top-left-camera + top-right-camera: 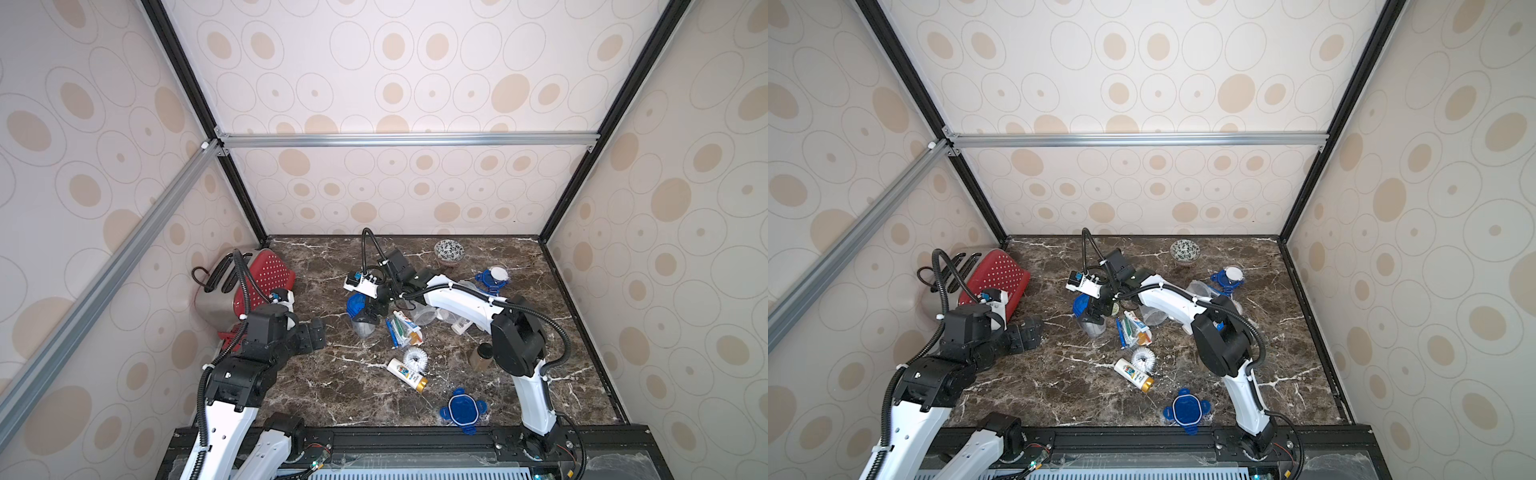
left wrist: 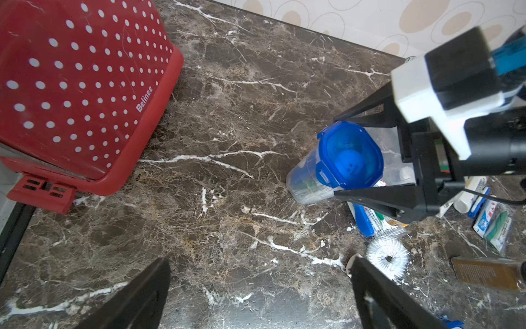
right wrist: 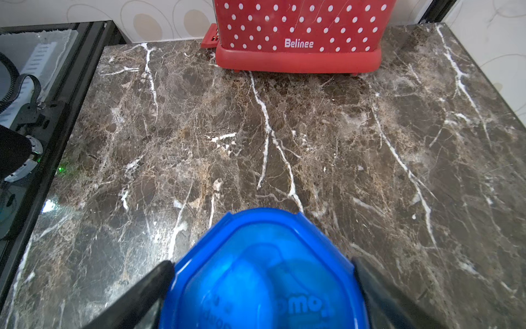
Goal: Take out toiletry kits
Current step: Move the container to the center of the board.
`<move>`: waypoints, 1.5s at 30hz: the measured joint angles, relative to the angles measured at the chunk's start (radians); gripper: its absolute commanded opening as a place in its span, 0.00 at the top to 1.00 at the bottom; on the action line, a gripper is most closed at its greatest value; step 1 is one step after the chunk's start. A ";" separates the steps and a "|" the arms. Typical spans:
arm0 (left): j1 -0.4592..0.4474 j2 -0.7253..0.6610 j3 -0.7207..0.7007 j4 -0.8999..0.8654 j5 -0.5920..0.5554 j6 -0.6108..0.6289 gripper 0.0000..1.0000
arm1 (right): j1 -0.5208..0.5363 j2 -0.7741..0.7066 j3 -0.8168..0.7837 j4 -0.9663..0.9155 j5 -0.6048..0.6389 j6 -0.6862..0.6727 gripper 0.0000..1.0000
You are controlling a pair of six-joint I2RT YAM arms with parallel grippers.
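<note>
Blue lid (image 1: 462,409) by front edge, open marble (image 1: 332,395) leftward (left tool (image 2: 260,262) spread)

Marble table (image 1: 332,390), toaster (image 1: 266,270), jar (image 1: 365,328), bottle (image 1: 405,372) (gold cap)

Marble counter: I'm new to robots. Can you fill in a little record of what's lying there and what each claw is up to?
Left claw: open, above bare counter
Right claw: fingers flank a blue-lidded jar; grip unclear
Loose on counter: toothbrush packets, gold-capped bottle, round white brush
Loose blue lid: near front edge
Red toaster: left, by the wall
</note>
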 measured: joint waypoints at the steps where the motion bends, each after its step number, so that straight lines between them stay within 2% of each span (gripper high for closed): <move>1: 0.000 0.001 -0.001 0.000 0.002 0.000 0.01 | 0.000 0.000 0.000 0.000 -0.005 0.006 0.11; 8: 0.000 0.010 -0.006 0.002 0.012 0.000 0.01 | 0.000 0.000 -0.002 -0.002 -0.015 0.029 0.26; 15: 0.000 0.014 -0.010 0.020 0.040 -0.001 0.01 | 0.018 -0.056 -0.080 0.004 -0.033 0.032 0.27; 24: 0.000 0.048 -0.056 0.110 0.184 -0.031 0.01 | 0.074 -0.216 -0.294 0.006 -0.072 0.028 0.27; 28: 0.000 0.077 -0.080 0.158 0.249 -0.049 0.03 | 0.079 -0.240 -0.338 0.052 -0.064 0.048 0.19; 34: 0.000 0.086 -0.106 0.213 0.315 -0.073 0.07 | 0.088 -0.262 -0.390 0.138 -0.029 0.092 0.19; 40: 0.000 0.085 -0.112 0.237 0.322 -0.084 0.08 | 0.113 -0.265 -0.408 0.201 0.067 0.116 0.19; 41: 0.000 0.085 -0.113 0.239 0.322 -0.086 0.08 | 0.115 -0.267 -0.412 0.209 0.077 0.122 0.18; 45: 0.000 0.085 -0.116 0.253 0.337 -0.097 0.12 | 0.120 -0.278 -0.433 0.241 0.105 0.146 0.01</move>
